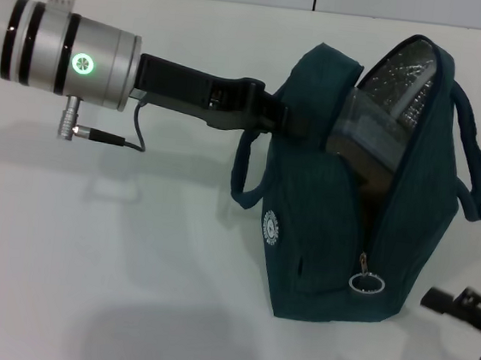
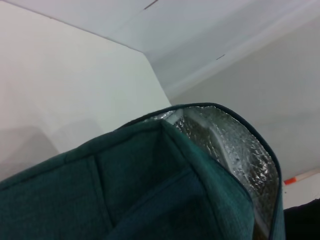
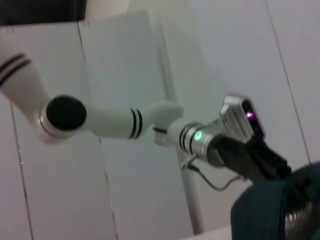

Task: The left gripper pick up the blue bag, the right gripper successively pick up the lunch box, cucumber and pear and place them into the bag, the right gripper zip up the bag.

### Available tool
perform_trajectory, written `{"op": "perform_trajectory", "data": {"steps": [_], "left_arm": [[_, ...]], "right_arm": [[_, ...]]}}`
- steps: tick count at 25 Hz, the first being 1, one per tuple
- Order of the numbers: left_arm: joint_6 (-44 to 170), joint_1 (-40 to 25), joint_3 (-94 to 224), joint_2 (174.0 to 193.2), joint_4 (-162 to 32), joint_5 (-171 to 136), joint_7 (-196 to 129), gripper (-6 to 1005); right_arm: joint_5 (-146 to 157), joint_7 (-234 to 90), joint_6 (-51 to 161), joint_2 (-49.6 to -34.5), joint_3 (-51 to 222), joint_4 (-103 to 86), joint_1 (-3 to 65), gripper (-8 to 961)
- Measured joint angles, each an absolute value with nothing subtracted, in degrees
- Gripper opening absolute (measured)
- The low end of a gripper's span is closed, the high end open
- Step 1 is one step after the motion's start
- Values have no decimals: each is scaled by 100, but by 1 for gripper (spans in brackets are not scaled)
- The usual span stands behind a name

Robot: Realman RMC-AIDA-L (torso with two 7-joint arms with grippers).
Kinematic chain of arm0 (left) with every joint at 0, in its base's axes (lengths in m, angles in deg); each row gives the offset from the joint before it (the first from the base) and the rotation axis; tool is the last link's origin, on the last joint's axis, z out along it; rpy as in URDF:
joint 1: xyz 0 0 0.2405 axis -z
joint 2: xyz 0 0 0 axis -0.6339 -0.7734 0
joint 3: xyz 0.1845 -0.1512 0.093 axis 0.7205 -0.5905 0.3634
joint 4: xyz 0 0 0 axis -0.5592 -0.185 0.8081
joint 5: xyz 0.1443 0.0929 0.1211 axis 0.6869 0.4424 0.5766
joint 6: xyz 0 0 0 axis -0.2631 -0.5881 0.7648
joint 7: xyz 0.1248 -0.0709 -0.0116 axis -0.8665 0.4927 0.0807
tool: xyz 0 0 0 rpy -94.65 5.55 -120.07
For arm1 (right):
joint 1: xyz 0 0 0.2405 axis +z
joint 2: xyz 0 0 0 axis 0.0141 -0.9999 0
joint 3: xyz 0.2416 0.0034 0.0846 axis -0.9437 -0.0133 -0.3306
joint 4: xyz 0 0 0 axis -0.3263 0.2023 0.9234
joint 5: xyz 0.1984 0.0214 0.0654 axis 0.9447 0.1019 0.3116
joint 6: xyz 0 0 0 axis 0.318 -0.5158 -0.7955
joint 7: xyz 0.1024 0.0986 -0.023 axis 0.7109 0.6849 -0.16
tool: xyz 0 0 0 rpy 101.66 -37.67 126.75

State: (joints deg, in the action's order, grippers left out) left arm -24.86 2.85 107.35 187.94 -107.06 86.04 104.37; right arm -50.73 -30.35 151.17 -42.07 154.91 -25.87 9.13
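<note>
The blue bag (image 1: 330,232) stands upright on the white table, its mouth open and the silver foil lining (image 1: 407,73) showing. My left gripper (image 1: 291,122) is shut on the bag's upper left rim. The clear lunch box (image 1: 371,129) sits inside the bag, partly hidden by the fabric. The ring zip pull (image 1: 367,283) hangs low on the bag's front. My right gripper (image 1: 420,336) is open and empty at the near right, just beside the bag's lower corner. The cucumber and pear are out of view. The left wrist view shows the bag's rim (image 2: 165,190) close up; the right wrist view shows the left gripper (image 3: 265,160) on the bag (image 3: 265,210).
The white table (image 1: 110,270) stretches to the left and front of the bag. A grey wall stands behind the table's far edge (image 1: 242,2). The left arm's silver section (image 1: 81,60) reaches in from the left above the table.
</note>
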Motion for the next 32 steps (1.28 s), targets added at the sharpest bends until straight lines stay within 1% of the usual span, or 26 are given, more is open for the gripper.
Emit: {"op": "perform_trajectory", "data": {"steps": [5,11,27,32], "left_arm": [[-2489,285,10742,18796,-10702,8566,10437,41],[-2492,285,10745,18796,-10702,8550,10428,42],[-2487,289,10730,18795,-10702,8535,10348,42],[-2484,282,10720,18795,-10702,8534,10348,42]], "right_arm": [[-5106,-3132,14764,-4313,15488,-2558,849,812],[-5082,-3178,14308,-4430,15503,-2528,1041,813],[-5094,-3140,14043,-4468,15916,-2428,1551,807],[-5078,-3137,13974,-4476,15883,-2373,1565,803]]}}
